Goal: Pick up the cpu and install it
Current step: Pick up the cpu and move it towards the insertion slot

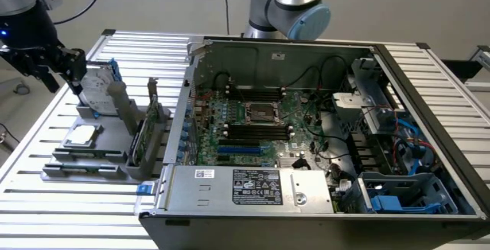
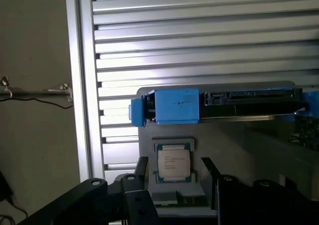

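The hand (image 1: 65, 86) is open and holds nothing. Its two black fingers (image 1: 77, 75) stand apart with only air between them. It hangs over the silver slatted tabletop (image 1: 46, 204), at the exterior view's left, near the far corner. It is just beside the hard drive (image 1: 96, 89) and touches nothing.

The chip (image 1: 82, 136) lies flat on a grey holder (image 1: 84, 161) on the tabletop. It is a small square with a shiny grey top. It sits nearer the camera than the hand and lower down, so the two are apart. In the wrist view the chip (image 2: 173, 165) shows between the two dark fingers (image 2: 142, 166), with small writing on its top, resting in a square pocket of the holder (image 2: 234, 150).

The hard drive stands on its edge at the far end of the holder. It has a blue clip (image 2: 172, 106) on its end.

A big open computer box (image 1: 229, 190) lies on the tabletop to the exterior view's right of the holder. Inside it is a green board (image 1: 253, 147) with black wires. In the middle of the board is a square metal seat (image 1: 260, 112) with a dark frame. The chip is not in that seat; it is well apart from it, outside the box.
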### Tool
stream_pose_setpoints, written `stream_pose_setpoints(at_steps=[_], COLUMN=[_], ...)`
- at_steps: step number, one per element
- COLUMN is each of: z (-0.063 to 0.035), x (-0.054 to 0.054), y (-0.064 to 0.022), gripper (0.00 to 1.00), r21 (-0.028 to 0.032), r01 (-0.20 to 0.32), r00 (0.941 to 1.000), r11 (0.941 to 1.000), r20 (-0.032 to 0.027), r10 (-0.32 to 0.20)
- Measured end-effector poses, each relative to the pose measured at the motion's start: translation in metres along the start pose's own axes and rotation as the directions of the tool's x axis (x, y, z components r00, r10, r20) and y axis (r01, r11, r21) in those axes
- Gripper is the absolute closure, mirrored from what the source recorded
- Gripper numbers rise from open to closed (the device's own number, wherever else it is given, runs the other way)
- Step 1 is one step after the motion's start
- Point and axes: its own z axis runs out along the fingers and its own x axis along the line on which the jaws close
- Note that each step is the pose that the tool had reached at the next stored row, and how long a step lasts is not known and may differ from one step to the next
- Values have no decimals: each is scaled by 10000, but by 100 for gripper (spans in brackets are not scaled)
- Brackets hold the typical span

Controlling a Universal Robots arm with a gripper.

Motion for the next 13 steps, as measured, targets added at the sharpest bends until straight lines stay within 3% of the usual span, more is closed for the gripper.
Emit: stream_pose_setpoints(at_steps=[6, 13], z=[107, 230], x=[-3, -16], y=[-35, -181], gripper=[46, 46], r21=[0, -1], r01=[-1, 0], r00=[10000, 10000], r11=[10000, 10000], r20=[-2, 1], r10=[1, 0])
